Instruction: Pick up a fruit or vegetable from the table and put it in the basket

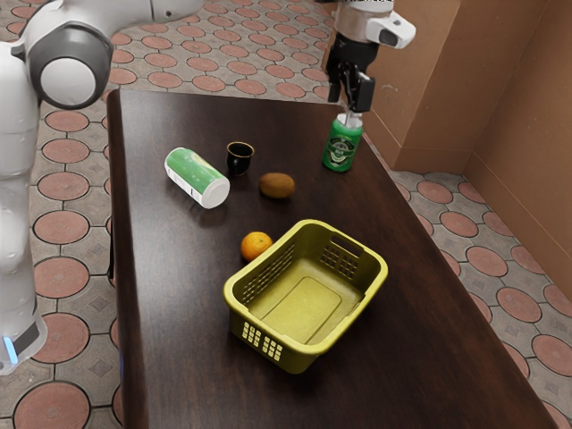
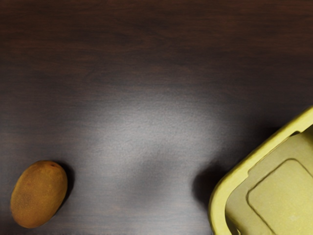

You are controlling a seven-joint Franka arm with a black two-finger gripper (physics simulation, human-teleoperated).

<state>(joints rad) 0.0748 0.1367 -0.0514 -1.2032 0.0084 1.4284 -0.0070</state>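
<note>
High up at the back of the exterior view, my gripper (image 1: 349, 96) stands open, its black fingers apart with nothing seen between them. In that view it overlaps the top of a green can. A brown kiwi (image 1: 277, 186) lies on the table between the black cup and the basket. An orange (image 1: 256, 246) rests close beside the left rim of the yellow-green basket (image 1: 374, 295), whose visible floor holds nothing. In the wrist view the kiwi (image 2: 39, 194) lies apart from the basket (image 2: 235, 172), with bare wood between them.
The upright green can (image 1: 342, 146) stands near the table's far right edge in the exterior view. A green-and-white cylinder (image 1: 196, 177) lies on its side, with a small black cup (image 1: 239, 159) beside it. The dark table (image 1: 188, 313) ends near a brown wall.
</note>
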